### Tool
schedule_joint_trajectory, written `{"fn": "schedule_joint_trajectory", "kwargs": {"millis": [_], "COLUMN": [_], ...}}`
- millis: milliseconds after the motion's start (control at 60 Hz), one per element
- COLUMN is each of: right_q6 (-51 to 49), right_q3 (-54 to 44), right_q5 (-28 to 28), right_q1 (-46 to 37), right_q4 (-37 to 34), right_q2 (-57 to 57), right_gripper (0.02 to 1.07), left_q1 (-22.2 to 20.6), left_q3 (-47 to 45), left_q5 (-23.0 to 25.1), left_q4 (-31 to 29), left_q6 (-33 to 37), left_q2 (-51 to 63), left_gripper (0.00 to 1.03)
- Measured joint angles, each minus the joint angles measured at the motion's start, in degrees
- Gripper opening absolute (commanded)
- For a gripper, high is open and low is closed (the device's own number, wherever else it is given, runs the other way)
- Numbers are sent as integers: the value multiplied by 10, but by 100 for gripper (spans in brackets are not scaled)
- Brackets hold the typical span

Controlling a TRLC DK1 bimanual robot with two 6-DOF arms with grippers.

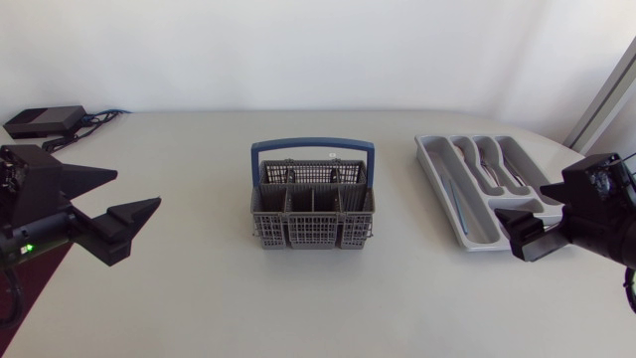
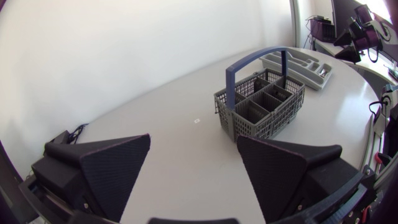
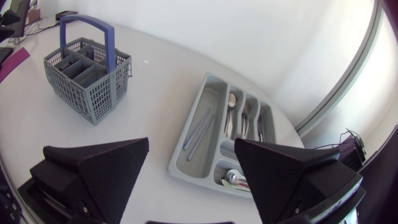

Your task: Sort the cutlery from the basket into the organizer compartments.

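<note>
The basket (image 1: 312, 204) stands mid-table, handle up, and I can see no cutlery in its cells. The cutlery (image 3: 245, 118) lies in the organizer (image 1: 425, 151) well off to the right, spoons and forks in separate slots, so the sorting looks done or close to it. The left gripper (image 2: 193, 137) hangs at its own side with fingers spread and nothing between them. The right gripper (image 3: 191, 142) is likewise spread and bare just short of the organizer, likely parked clear.
</note>
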Motion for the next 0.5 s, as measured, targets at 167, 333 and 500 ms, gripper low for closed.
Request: {"fn": "schedule_joint_trajectory", "kwargs": {"millis": [167, 333, 500], "right_q6": [-2, -2, -3], "right_q3": [-11, -38, -70], "right_q5": [-11, -53, -60], "right_q1": [-26, -64, -75], "right_q4": [-5, 5, 35], "right_q2": [-34, -59, -87], "right_gripper": [103, 103, 103], "left_q1": [23, 25, 25], "left_q3": [-22, -49, -97], "left_q5": [0, -16, -43], "left_q4": [-4, 13, 44], "left_q6": [-9, -37, -70], "left_q2": [-35, -97, -147], "left_gripper": [99, 99, 99]}}
